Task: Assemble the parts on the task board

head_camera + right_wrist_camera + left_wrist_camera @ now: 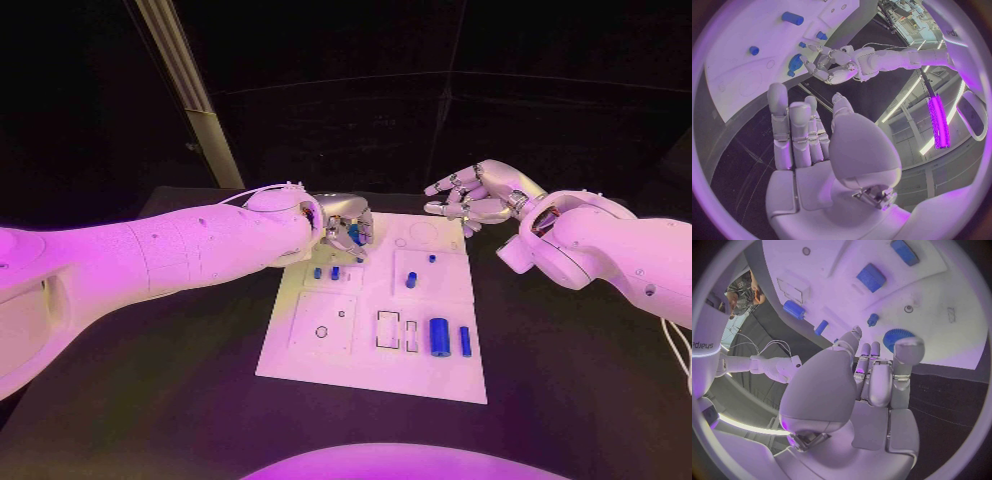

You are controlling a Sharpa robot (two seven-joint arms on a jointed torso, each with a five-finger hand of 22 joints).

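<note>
Hands hover at the far end of the task board (433, 375), which lies mid-desk (173, 420). The left hand (343, 222) hangs over the far left corner, fingers loosely spread and holding nothing I can see, right above a ribbed blue disc (897, 337). To do this well, I'd come straight down on that disc and close evenly before lifting. The right hand (473, 195) waits beyond the far right corner, fingers apart and empty. The left wrist view shows the disc's ribbing; the head view instead gives two blue cylinders (438, 331) lying near the board's near edge.
</note>
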